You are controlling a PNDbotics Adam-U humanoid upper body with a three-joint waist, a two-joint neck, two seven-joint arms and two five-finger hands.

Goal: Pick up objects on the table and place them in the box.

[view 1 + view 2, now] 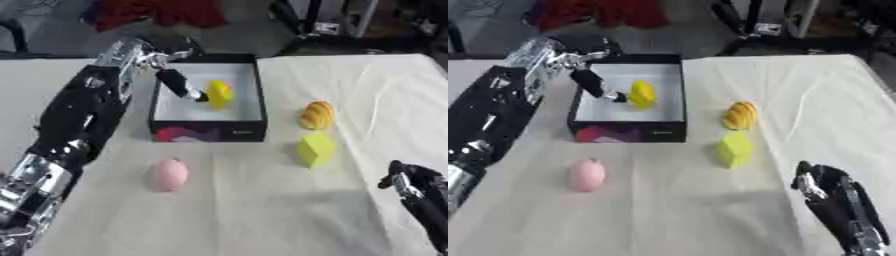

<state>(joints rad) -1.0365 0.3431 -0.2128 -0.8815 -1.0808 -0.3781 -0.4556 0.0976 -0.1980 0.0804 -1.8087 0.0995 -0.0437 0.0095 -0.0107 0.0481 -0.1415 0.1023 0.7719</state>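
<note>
The box [208, 95] sits under the left robot hand [179, 84], whose fingers are open above it, clear of the yellow object [219, 93] inside. The right robot hand [826, 187] idles near the lower right corner, fingers relaxed. Well away from the left robot hand, a pink egg-shaped object [169, 174], a yellow block [316, 149] and an orange-yellow striped object [318, 115] wait on the tabletop [262, 210]. No writing is legible.
</note>
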